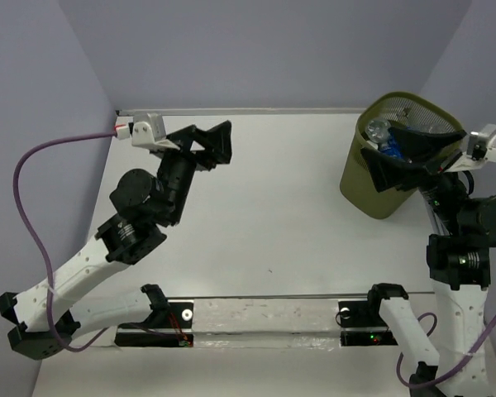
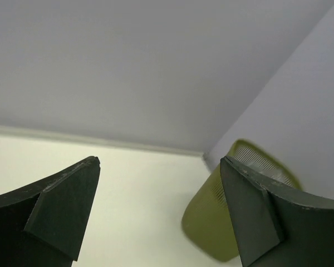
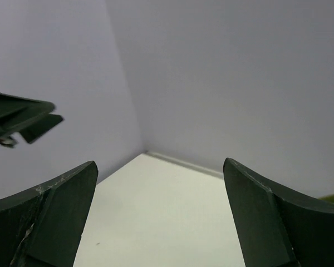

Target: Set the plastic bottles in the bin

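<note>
Right gripper (image 1: 415,149) hung spread over bin (image 1: 368,186) rim at table (image 1: 298,207) far-right corner; plastic bottles (image 1: 380,132) lay inside. Left gripper (image 1: 223,142) was spread too, near far edge, well apart.

This is a robotics lab test cell, not a lived-in room. A plain white table (image 1: 298,215) is boxed in by bare pale-lavender wall panels (image 1: 264,50) at the back and both sides. Two black-and-white robot arms, the left arm (image 1: 83,271) and the right arm (image 1: 456,331), sit on a metal strip (image 1: 264,316) at the near edge. Purple cables (image 1: 25,190) loop from them, and a small camera module (image 1: 149,126) rides on the left arm's wrist.
</note>
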{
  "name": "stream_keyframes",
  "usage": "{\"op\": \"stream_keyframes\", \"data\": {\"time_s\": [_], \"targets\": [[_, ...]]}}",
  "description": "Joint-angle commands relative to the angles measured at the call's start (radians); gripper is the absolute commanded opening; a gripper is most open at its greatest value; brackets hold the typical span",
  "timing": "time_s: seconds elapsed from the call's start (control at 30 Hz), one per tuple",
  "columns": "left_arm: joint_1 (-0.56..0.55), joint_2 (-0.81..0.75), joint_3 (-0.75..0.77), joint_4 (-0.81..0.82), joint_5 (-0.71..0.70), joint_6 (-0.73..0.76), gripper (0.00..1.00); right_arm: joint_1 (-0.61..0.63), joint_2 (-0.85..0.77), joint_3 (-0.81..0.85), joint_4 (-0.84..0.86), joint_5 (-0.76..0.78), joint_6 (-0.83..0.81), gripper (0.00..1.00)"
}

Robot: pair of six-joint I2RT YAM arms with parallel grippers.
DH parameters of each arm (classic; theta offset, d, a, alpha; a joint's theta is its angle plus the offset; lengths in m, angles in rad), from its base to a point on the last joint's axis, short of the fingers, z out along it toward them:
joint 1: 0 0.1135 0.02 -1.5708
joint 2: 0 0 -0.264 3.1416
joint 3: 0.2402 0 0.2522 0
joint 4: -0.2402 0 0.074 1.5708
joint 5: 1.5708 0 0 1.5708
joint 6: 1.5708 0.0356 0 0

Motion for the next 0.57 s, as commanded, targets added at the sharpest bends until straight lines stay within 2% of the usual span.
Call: {"op": "stream_keyframes", "data": {"time_s": [0.0,0.03,0.13,0.23,0.3,0.43,0.53], "targets": [[-0.006,-0.216,-0.214,-0.376,-0.161,-0.122,0.99,-0.005,0.034,-0.094,0.234,-0.410,0.207,1.00],[-0.004,-0.309,-0.234,-0.419,-0.178,-0.166,0.99,-0.005,0.026,-0.115,0.280,-0.431,0.224,1.00],[-0.004,-0.443,-0.303,-0.499,-0.154,-0.188,0.99,-0.005,-0.041,-0.223,0.299,-0.419,0.225,1.00],[-0.004,-0.609,-0.365,-0.467,-0.094,-0.151,0.99,-0.005,-0.110,-0.330,0.296,-0.337,0.204,1.00],[-0.004,-0.655,-0.392,-0.432,-0.080,-0.121,0.99,-0.005,-0.141,-0.363,0.262,-0.298,0.186,1.00],[-0.006,-0.651,-0.394,-0.383,-0.042,-0.051,0.99,-0.005,-0.155,-0.329,0.196,-0.243,0.139,1.00],[-0.006,-0.583,-0.346,-0.387,-0.022,-0.030,0.99,-0.005,-0.153,-0.272,0.194,-0.208,0.132,1.00]]}}
